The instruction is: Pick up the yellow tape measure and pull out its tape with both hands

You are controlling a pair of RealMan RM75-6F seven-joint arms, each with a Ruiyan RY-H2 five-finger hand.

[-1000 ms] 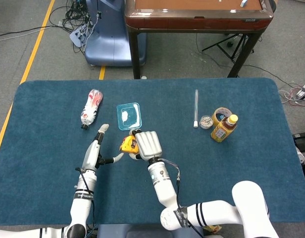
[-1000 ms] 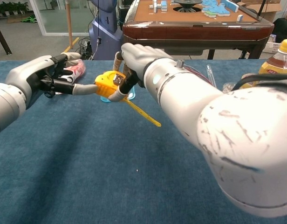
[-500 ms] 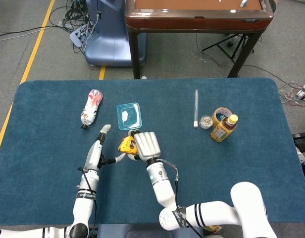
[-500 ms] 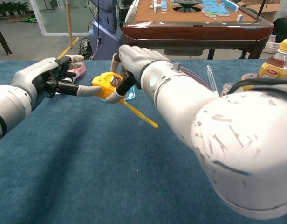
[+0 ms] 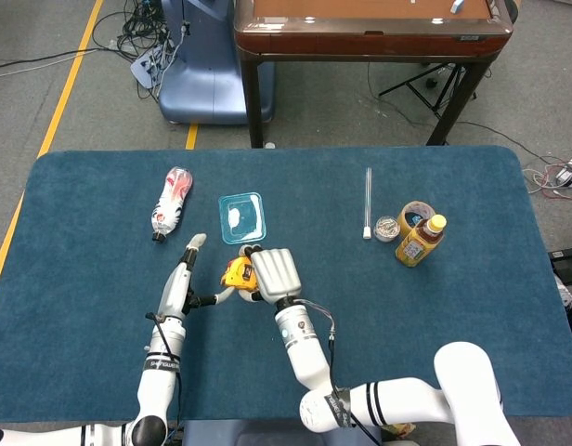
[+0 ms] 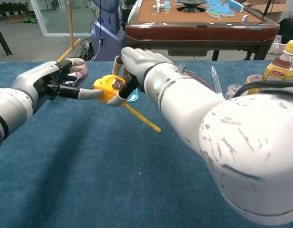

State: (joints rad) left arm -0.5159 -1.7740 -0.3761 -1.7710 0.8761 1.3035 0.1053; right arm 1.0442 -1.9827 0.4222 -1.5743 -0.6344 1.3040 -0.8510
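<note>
My right hand [image 6: 137,64] grips the yellow tape measure [image 6: 110,88] above the desk [image 6: 89,180]. My left hand [image 6: 46,80], at nine o'clock, touches it; the tape [image 6: 141,119] trails toward four o'clock.

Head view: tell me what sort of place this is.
Probably a robotics lab or test room: a blue-covered table with assorted items, loose cables on grey floor, and a yellow floor line.

Two bottles [image 5: 172,202] [image 5: 421,240], one tape measure [image 5: 238,272], one teal lid [image 5: 241,216], two hands [image 5: 187,269] [image 5: 275,274].
</note>
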